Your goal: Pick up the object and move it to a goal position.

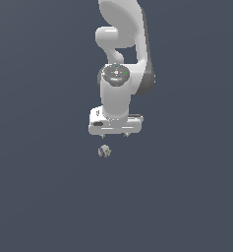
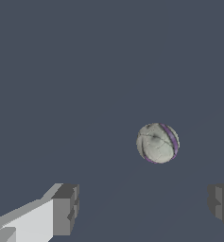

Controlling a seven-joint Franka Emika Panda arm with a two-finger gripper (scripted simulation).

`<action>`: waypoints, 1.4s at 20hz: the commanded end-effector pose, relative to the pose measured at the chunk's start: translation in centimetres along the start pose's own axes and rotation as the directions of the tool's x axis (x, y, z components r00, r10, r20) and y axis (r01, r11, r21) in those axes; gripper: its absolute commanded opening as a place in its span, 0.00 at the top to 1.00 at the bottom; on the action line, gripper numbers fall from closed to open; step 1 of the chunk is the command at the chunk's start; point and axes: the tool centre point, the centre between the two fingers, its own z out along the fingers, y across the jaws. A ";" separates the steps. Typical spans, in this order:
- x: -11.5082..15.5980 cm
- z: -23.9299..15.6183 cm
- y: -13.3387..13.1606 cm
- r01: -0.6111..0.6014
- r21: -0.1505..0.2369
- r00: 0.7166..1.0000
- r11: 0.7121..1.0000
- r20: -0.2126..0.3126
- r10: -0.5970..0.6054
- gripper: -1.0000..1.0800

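Hanging wide open, the gripper [image 1: 114, 134] sits above the ball [image 1: 104, 151], apart from it, bare floor [image 1: 187, 197] all round.

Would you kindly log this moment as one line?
white gripper: open, empty | small off-white ball with purple patches: on surface, outside fingers | phase: pre-grasp

The setting is a simulated test environment, not a furnished room: both views render a uniform, flat slate-grey surface [image 1: 39, 197] that fills the whole frame with no walls, furniture or horizon. The white robot arm [image 1: 119, 93] has smooth, untextured shading typical of computer graphics. The only other item is a small patterned ball [image 1: 104, 151], shown with blocky, low-resolution surface markings in the wrist view.
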 end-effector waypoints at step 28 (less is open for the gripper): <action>0.9 7.4 5.2 0.191 0.009 0.981 0.981 -0.039 -0.191 0.04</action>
